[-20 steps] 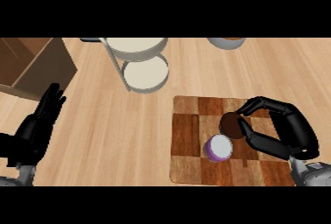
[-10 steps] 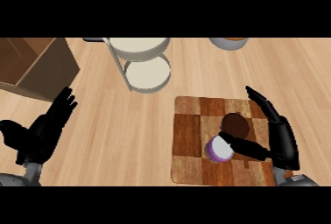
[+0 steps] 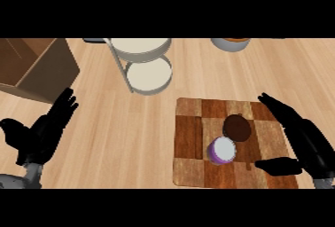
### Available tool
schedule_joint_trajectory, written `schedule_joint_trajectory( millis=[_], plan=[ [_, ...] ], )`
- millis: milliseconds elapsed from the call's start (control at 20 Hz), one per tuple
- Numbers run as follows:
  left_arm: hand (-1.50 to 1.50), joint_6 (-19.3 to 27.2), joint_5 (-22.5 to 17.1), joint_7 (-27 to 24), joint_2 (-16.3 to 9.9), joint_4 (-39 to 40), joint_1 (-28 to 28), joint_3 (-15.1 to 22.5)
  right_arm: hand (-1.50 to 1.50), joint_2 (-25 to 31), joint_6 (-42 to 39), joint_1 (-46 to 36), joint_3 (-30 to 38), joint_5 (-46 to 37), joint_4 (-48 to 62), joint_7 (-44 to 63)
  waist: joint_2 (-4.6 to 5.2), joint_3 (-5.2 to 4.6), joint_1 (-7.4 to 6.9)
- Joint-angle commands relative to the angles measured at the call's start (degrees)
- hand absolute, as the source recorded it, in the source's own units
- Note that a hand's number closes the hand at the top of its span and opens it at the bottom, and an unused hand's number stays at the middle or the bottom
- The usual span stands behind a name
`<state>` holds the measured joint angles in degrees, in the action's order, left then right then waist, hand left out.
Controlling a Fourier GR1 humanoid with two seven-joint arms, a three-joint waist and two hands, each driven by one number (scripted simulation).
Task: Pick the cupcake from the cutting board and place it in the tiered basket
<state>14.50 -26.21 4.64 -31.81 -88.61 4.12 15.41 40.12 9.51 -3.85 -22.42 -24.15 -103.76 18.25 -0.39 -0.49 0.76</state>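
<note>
The cupcake (image 3: 226,144) lies tipped on the cutting board (image 3: 193,146) at the counter's (image 3: 131,150) near right. Behind and to the left stands the tiered basket (image 3: 145,62). A box (image 3: 33,66) sits far left, a bowl (image 3: 230,43) at the back right.

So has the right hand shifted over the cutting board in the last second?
Yes. The right hand has opened and drawn back toward the cutting board's right edge, off the cupcake, which hasn't moved.
</note>
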Motion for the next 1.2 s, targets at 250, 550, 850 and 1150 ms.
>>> schedule_joint_trajectory(
  millis=[250, 550, 850, 1150],
  plan=[
    [0.0, -2.97, -1.25, 1.71, 0.02, -0.21, 1.47, -1.53, -1.5, -0.17, -24.63, -11.56, -7.11, 3.17, -14.84, 33.21, 0.24, 0.32, -1.41],
    [0.0, -7.0, 0.68, 0.29, 1.25, 4.09, 1.9, -5.44, -1.5, -11.49, -25.71, -14.71, -7.67, -4.11, -8.45, 39.31, 0.39, 0.45, -0.98],
    [0.0, -6.59, 3.71, 1.0, 3.43, 2.28, 0.22, -6.22, -1.5, -16.09, -19.62, -9.14, -9.9, -14.13, 2.86, 32.35, 0.41, 0.49, -0.91],
    [0.0, -6.37, 7.45, 3.82, 7.54, 3.82, 3.31, -7.3, -1.5, -20.24, -19.39, -11.58, -6.17, -18.58, 12.27, 25.69, 0.43, 0.49, -0.79]
  ],
)
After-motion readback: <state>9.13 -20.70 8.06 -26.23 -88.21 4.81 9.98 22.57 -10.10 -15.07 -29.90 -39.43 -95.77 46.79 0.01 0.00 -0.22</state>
